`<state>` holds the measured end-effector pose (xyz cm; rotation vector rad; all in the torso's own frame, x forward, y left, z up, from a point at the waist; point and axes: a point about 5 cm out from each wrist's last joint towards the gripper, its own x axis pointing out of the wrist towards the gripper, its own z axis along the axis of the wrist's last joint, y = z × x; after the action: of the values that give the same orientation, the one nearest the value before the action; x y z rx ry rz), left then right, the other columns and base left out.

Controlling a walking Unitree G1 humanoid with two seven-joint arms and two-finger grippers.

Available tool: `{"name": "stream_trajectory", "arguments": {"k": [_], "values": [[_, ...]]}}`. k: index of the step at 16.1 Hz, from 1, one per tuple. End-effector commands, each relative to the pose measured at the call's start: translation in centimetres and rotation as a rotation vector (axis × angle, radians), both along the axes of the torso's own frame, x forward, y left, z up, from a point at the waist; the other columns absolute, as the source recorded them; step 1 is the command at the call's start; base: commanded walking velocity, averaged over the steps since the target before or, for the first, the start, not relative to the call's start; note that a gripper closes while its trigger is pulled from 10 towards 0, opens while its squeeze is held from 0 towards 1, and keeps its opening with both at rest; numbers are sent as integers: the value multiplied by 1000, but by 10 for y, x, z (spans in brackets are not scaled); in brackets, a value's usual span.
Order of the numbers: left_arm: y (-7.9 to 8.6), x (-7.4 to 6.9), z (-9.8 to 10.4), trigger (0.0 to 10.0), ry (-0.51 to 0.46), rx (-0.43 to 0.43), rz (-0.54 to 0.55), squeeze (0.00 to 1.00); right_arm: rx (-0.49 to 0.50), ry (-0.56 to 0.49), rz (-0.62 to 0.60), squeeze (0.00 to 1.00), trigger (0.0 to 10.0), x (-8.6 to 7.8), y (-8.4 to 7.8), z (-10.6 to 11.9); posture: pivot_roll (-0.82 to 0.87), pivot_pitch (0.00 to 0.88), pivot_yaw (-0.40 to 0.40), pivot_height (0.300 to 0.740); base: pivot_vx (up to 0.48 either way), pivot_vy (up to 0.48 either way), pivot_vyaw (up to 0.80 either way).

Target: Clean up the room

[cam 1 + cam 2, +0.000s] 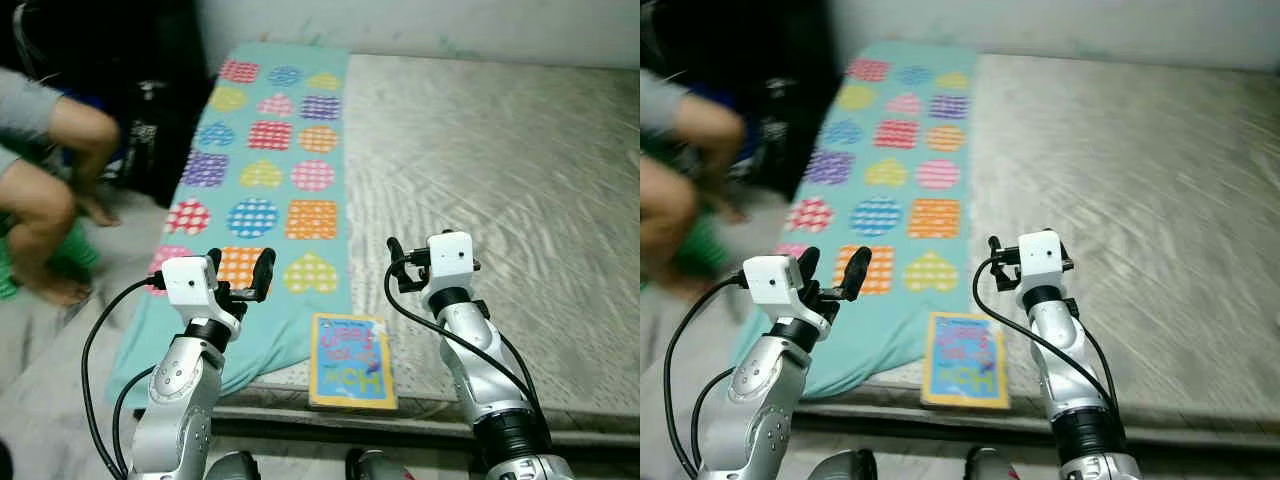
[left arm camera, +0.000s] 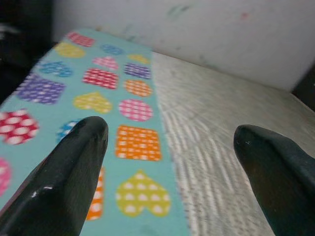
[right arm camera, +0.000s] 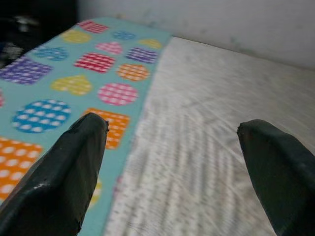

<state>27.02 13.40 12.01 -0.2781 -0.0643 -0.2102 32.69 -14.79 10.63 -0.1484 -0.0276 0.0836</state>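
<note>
Two wide-open end effectors, left [image 1: 240, 272] and right [image 3: 172, 162], on either side of yellow-bordered blue book [image 1: 350, 361] beside teal patterned blanket [image 1: 270, 180].

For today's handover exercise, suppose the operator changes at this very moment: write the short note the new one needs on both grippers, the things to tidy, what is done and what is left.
Left gripper: open, holding nothing, raised over the near end of the turquoise patterned blanket.
Right gripper: open, holding nothing, above the bare grey mattress.
Picture book: flat at the mattress's near edge, beside the blanket, between the two arms.
Person: sits on the left, close to the blanket.
Done: nothing visibly tidied.
Left: book and blanket.
</note>
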Motion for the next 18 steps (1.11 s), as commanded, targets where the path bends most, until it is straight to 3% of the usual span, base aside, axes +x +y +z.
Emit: {"name": "stream_trajectory", "arguments": {"k": [1,9,18], "values": [[2,-1,-2,10000,12,5,12,0,5,9,-4,0,10000,1,0,-1,64,171,-25,740,0,-266,-481],[2,0,-2,10000,9,5,16,0,8,7,-3,0,10000,1,2,-2,61,174,-24,740,0,-302,0],[1,1,-2,10000,10,4,15,0,7,3,-7,0,10000,1,2,-1,59,178,-25,740,0,-480,0]]}}
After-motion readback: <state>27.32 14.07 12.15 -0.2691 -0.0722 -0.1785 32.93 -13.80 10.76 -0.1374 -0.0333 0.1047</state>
